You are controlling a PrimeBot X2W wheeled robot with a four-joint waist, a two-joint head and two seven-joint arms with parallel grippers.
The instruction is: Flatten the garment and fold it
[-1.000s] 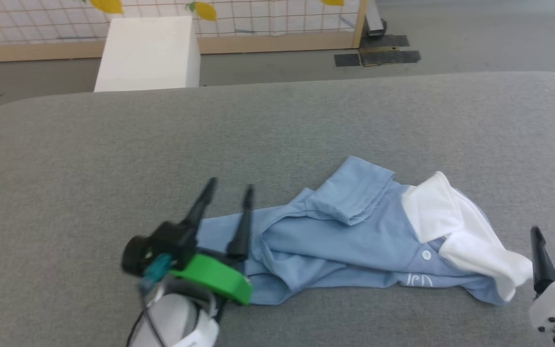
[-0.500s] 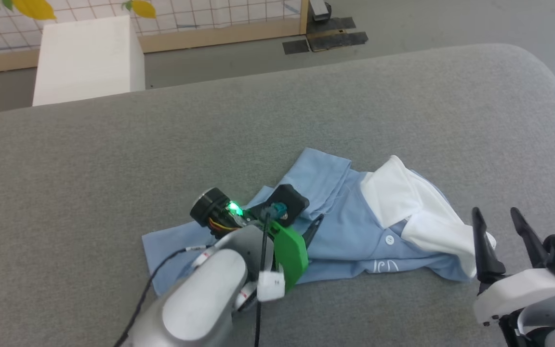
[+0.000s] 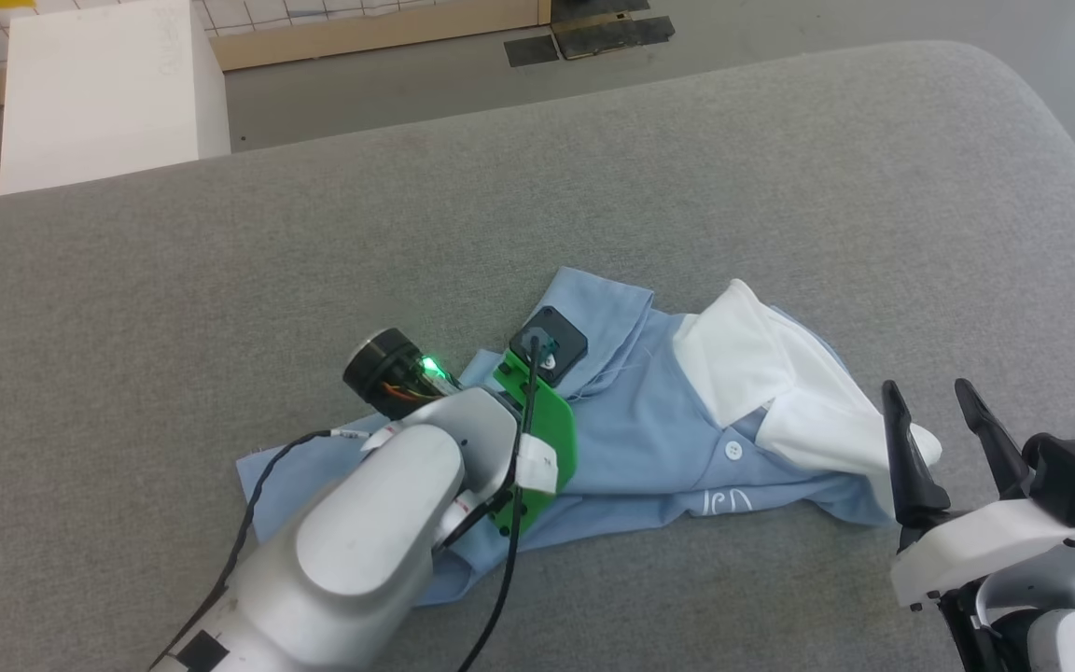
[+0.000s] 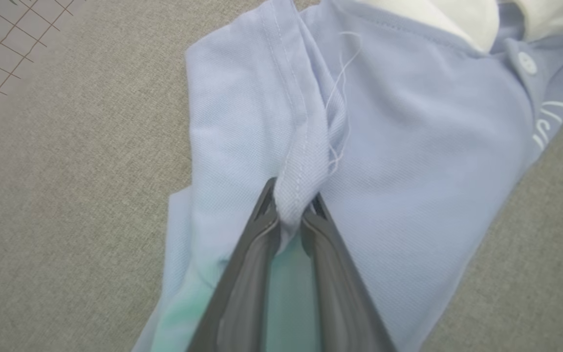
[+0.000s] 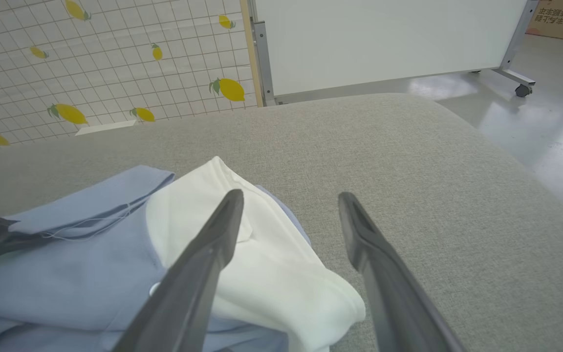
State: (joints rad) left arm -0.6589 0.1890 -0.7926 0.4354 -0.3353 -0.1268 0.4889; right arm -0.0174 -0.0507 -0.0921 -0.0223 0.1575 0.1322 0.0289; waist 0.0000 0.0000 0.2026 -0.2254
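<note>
The left tool [image 4: 293,196] pinches a stitched fold of the light blue shirt [image 4: 408,161], which lies on the grey tabletop [image 4: 66,171].

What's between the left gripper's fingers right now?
A stitched fold of the garment, pinched by the fingers of the left gripper. The left wrist view shows it.
</note>
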